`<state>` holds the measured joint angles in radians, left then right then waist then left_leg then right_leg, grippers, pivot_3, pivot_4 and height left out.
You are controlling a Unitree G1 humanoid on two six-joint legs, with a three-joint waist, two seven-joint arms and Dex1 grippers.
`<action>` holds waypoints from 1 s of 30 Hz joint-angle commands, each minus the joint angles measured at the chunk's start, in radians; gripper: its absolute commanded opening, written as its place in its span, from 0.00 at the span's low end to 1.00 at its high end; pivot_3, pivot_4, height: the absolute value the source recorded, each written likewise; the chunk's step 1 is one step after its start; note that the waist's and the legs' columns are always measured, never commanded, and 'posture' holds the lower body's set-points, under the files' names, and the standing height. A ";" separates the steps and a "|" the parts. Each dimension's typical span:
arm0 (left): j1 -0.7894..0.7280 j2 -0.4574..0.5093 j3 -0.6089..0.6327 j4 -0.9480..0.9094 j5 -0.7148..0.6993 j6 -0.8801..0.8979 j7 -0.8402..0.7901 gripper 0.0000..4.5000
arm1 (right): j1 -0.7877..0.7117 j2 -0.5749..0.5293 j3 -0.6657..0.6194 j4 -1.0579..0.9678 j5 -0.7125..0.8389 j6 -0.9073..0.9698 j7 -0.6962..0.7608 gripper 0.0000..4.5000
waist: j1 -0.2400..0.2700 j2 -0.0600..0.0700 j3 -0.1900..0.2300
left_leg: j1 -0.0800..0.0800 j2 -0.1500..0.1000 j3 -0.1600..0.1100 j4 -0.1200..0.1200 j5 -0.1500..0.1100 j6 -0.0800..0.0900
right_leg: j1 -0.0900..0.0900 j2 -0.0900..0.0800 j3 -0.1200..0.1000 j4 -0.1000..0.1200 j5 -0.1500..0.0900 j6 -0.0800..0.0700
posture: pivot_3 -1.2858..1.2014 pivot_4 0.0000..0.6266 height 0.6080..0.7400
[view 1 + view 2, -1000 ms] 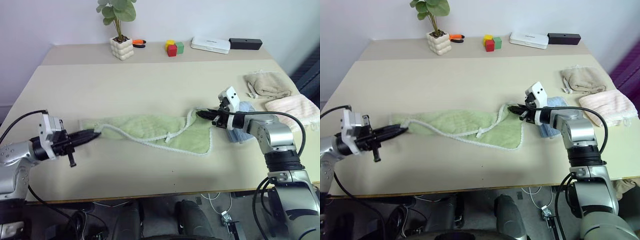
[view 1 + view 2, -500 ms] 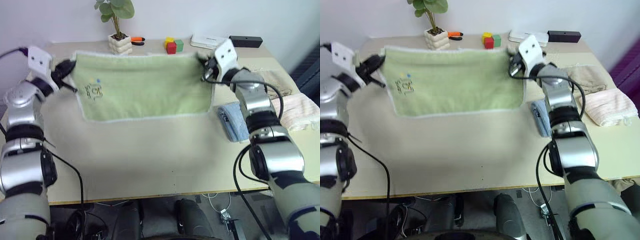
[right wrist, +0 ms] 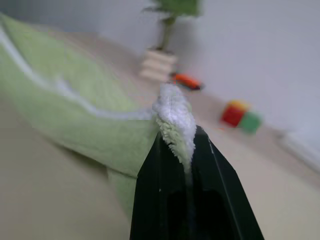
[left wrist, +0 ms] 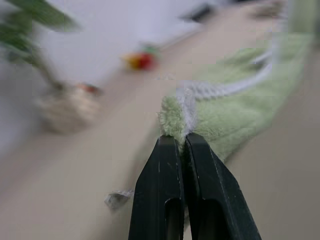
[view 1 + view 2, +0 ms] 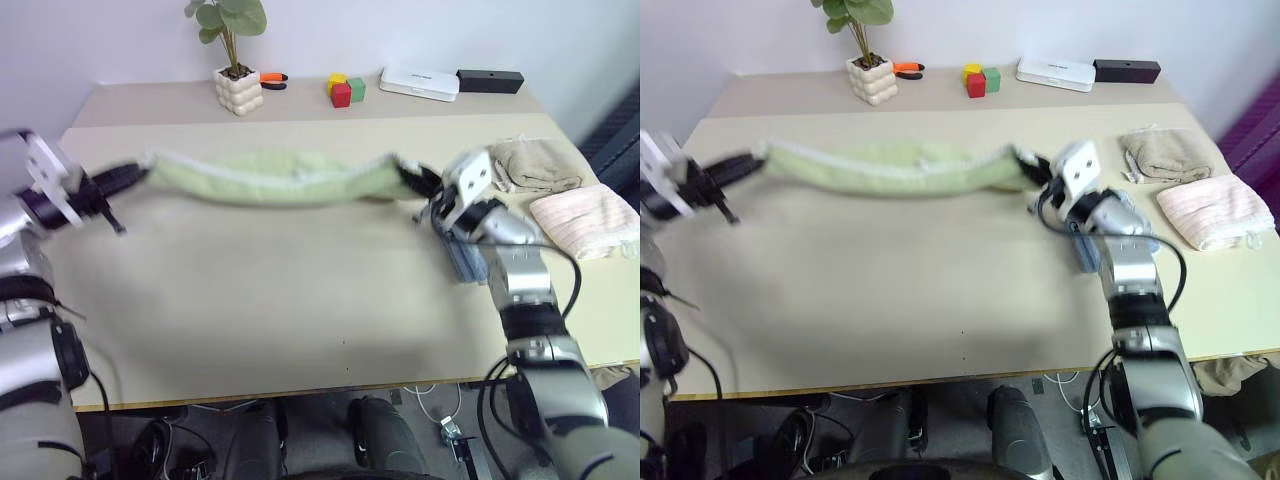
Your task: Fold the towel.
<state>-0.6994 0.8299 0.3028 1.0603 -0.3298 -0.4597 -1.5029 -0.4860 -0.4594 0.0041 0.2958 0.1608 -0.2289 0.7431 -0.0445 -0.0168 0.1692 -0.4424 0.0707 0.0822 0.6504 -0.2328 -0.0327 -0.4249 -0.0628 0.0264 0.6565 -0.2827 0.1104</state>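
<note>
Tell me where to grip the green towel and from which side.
By its two end corners, from the outer ends inward. The towel hangs stretched between the left gripper and right gripper, each shut on a stitched corner.

Towel [image 5: 270,178]: stretched as a narrow band from left to right over the middle of the bench [image 5: 300,300], one end in each tool.
Left tool [image 5: 138,174]: at the band's left end, near the bench's left edge, clamped on a corner.
Right tool [image 5: 412,178]: at the band's right end, clamped on the other corner.
Folded towel [image 5: 462,255]: on the bench, under and just behind the right arm.
Two more folded towels [image 5: 540,165]: at the right edge, one [image 5: 588,218] nearer than the other.
Potted plant [image 5: 240,85]: back of the bench, left of centre.
Blocks [image 5: 346,92]: back centre, right of the plant.
Flat box [image 5: 420,85]: right of the blocks.
Bar-shaped box [image 5: 490,81]: right of the flat box.
</note>
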 commanded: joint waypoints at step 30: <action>0.205 0.025 0.033 -0.214 -0.065 0.037 -0.038 0.00 | 0.240 -0.261 0.035 -0.237 -0.003 0.099 0.290 0.68 | 0.035 -0.002 -0.001 | 0.000 0.000 -0.001 0.008 0.000 0.001 | 0.001 0.000 0.000 0.007 0.000 0.000 | 0.52 0.24 0.96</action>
<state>-0.4922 0.8455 0.3270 0.8774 -0.3816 -0.4203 -1.5448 -0.2255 -0.7094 0.0433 0.0565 0.1646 -0.1156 1.0303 -0.0099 -0.0189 0.1678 -0.4421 0.0705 0.0807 0.6586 -0.2332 -0.0319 -0.4241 -0.0626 0.0262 0.6631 -0.2830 0.1100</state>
